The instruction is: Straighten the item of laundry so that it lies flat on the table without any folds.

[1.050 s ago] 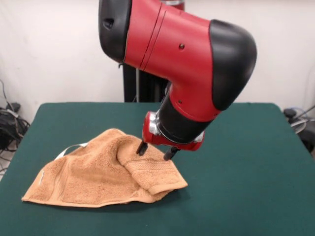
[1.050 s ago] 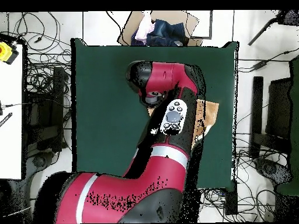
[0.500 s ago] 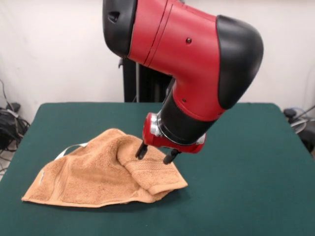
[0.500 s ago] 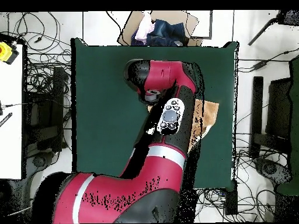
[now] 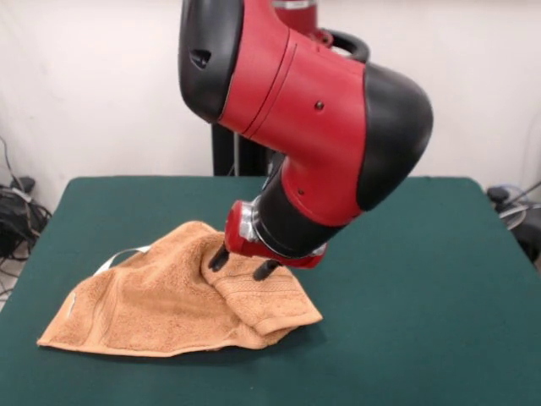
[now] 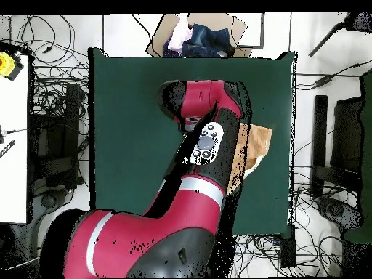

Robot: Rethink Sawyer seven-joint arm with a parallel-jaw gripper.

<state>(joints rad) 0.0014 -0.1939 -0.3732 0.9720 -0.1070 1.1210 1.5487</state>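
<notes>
Crumpled towel under the robot's tool

The orange-tan towel (image 5: 177, 300) lies bunched and folded on the green counter (image 5: 423, 321). The tool (image 5: 243, 264) is open, its two dark fingers (image 5: 219, 258) apart over the raised fold.

Sawyer arm (image 5: 313, 110): red shells, black joint caps.
Silver ring and red wrist above the pincer (image 5: 243, 264); grey button pad (image 6: 207, 142) on the upper link.

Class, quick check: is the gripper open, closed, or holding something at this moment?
Gripper: open, fingers spread just above a raised fold of the towel, holding nothing.
</notes>
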